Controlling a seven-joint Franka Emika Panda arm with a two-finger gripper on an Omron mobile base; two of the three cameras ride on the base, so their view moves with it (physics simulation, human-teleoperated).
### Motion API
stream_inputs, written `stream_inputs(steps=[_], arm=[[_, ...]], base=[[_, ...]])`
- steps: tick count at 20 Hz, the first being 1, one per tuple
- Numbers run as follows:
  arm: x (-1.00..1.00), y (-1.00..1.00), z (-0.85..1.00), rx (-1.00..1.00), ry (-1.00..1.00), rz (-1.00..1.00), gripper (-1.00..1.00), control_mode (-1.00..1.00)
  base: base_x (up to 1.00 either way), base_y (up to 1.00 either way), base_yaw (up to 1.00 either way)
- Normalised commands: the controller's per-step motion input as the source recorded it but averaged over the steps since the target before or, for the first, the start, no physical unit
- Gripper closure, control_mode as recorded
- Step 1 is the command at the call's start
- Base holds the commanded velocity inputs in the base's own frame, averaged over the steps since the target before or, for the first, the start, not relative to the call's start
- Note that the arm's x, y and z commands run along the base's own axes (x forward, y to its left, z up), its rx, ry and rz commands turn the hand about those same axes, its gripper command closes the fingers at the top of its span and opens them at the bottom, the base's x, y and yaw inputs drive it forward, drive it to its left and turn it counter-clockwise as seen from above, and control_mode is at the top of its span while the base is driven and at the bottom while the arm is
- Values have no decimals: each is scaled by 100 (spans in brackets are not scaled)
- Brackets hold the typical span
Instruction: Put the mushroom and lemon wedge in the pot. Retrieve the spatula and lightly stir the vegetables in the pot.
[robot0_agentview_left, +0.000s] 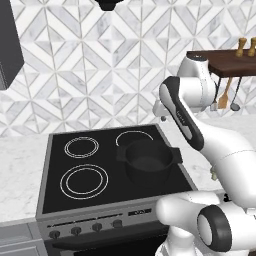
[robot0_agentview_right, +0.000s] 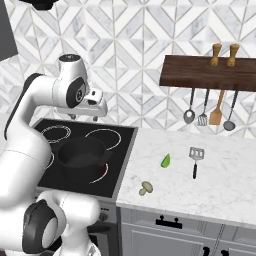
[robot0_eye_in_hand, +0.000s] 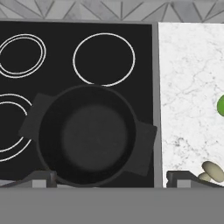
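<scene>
Above the pot (robot0_eye_in_hand: 89, 135), the gripper (robot0_eye_in_hand: 109, 177) hangs wide open, empty; reaching right, it could nudge the small mushroom (robot0_agentview_right: 146, 188) off the worktop (robot0_agentview_right: 220, 185).

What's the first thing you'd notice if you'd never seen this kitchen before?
The big white robot arm rises over the stove, its open gripper hanging above the black pot on the front right burner. The pot looks empty inside. On the marble counter to the right lie a green lemon wedge, a small pale mushroom and a spatula with a black handle.
</scene>
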Motion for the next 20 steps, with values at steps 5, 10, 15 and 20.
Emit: stream_inputs(steps=[5, 10, 15, 20], arm=[[0, 0, 0, 0, 0, 0, -100, 100], [0, 0, 0, 0, 0, 0, -100, 100], [0, -7, -8, 0, 3, 0, -100, -100], [-9, -26, -12, 0, 7, -1, -100, -100]], base=[[15, -10, 0], [0, -10, 0], [0, -1, 0], [0, 0, 0]])
